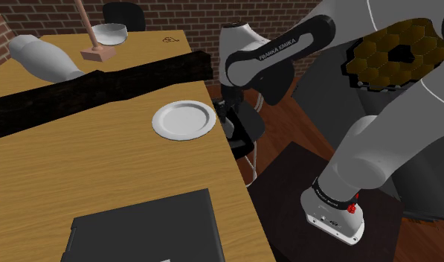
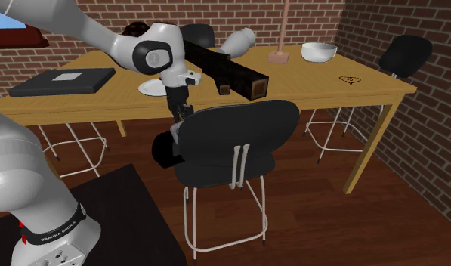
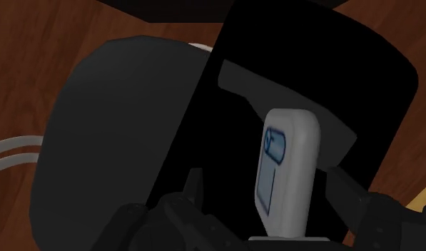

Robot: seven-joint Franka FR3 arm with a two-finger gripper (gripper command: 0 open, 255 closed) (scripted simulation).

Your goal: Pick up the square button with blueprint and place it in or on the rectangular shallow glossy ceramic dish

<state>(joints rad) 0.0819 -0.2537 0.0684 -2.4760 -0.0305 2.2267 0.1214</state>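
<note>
In the shoulder view, a white bottle (image 1: 42, 58) lies at the far left corner of the surface (image 1: 101, 171). A mallet (image 1: 95, 52) and a bowl (image 1: 110, 33) stand further along the far edge. A long black box (image 1: 101, 85) runs across the surface, and a flat dark case (image 1: 142, 227) lies at the near edge. A round white plate (image 1: 184, 119) sits close to the surface's right edge. Just past this edge the gripper (image 1: 235, 123) hangs by a black chair (image 2: 231, 143). Its fingers (image 3: 195, 189) are open around the button (image 3: 286, 167), a pale square with blue print, off the surface above the chair.
</note>
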